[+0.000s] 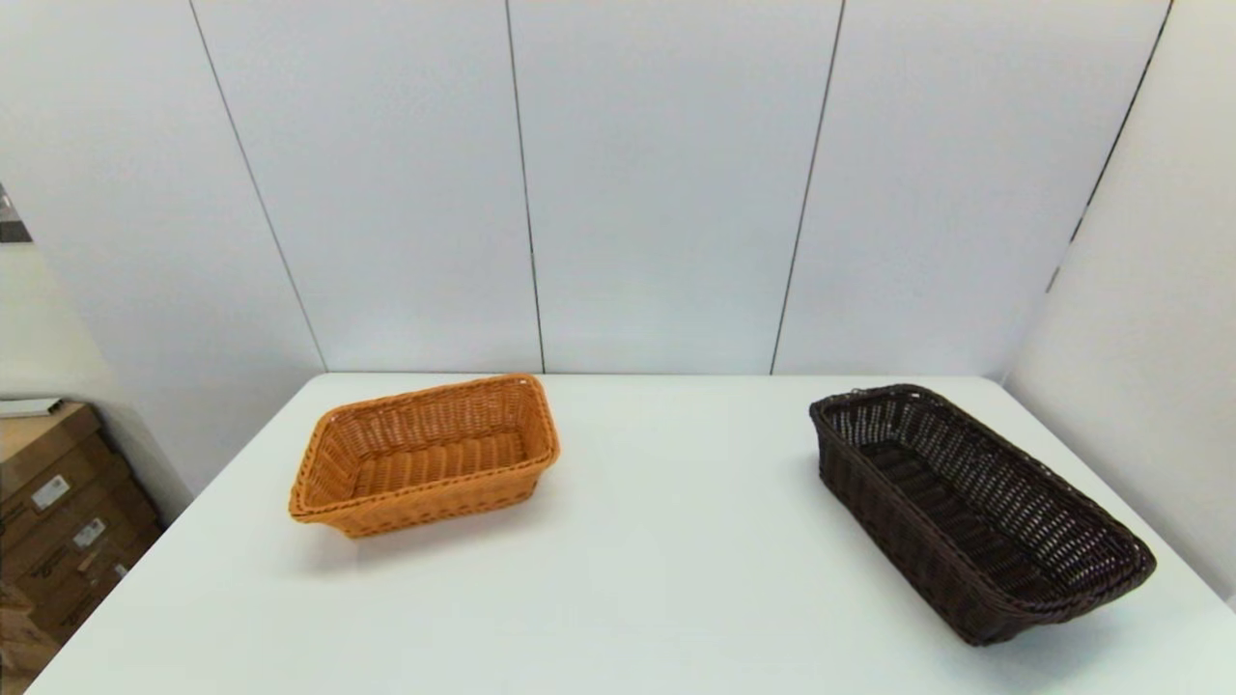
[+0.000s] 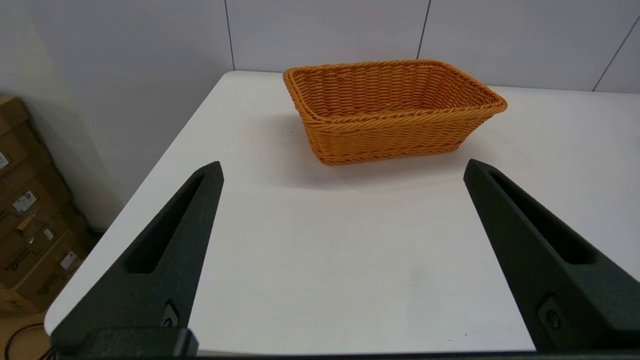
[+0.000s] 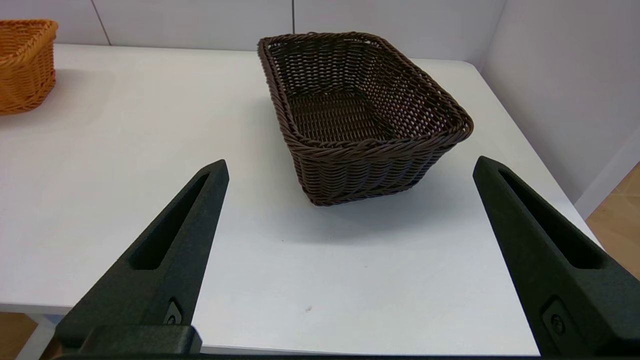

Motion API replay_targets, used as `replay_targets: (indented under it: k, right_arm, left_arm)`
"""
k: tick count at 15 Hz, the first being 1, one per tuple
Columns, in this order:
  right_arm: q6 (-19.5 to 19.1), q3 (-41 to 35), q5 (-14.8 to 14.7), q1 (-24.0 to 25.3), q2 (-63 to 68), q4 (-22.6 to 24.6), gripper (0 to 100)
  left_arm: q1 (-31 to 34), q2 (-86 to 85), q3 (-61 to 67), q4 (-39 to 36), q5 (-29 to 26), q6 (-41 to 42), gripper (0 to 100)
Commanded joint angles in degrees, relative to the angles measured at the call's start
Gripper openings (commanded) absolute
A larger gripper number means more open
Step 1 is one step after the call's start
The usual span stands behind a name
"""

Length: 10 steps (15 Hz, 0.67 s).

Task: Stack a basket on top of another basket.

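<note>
On the right side of the white table [image 1: 657, 541] we find the dark brown basket [image 1: 975, 507], angled with one end close to the near right edge; the orange-tan basket [image 1: 425, 454] sits well apart from it on the left, also skewed. Nothing is stacked yet.

Our right gripper [image 3: 350, 167] hangs back off the near edge facing the dark basket's short end, fingers spread wide and empty; our left gripper [image 2: 342, 167] faces the orange one's long side, equally spread and empty.

What could go wrong, as we judge it: the dark basket's rolled rim and open weave give the fingers a thin, springy hold, so a pinch on one short end may let the far end droop or slip. It lies near the table edge — a nudge on approach could push it off. And the two baskets point different ways, so without turning, the carried one would land crooked on the braided rim.

The tabletop is smooth and matte, panelled white walls stand behind, and cardboard boxes [image 1: 58, 521] sit on the floor to the left.
</note>
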<state>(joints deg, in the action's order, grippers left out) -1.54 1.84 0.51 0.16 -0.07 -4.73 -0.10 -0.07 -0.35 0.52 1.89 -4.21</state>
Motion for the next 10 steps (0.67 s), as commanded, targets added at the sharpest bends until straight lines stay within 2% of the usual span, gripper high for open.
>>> replay_targets:
  k: [1,10]
  right_arm:
    - [-0.05,0.00,0.02,0.02,0.07,-0.02,100]
    - [-0.05,0.00,0.02,0.02,-0.01,-0.02,100]
  left_arm:
    - [0.01,-0.01,0.00,0.00,0.04,-0.01,100]
    - [0.01,-0.01,-0.44,0.53,-0.04,1.04,100]
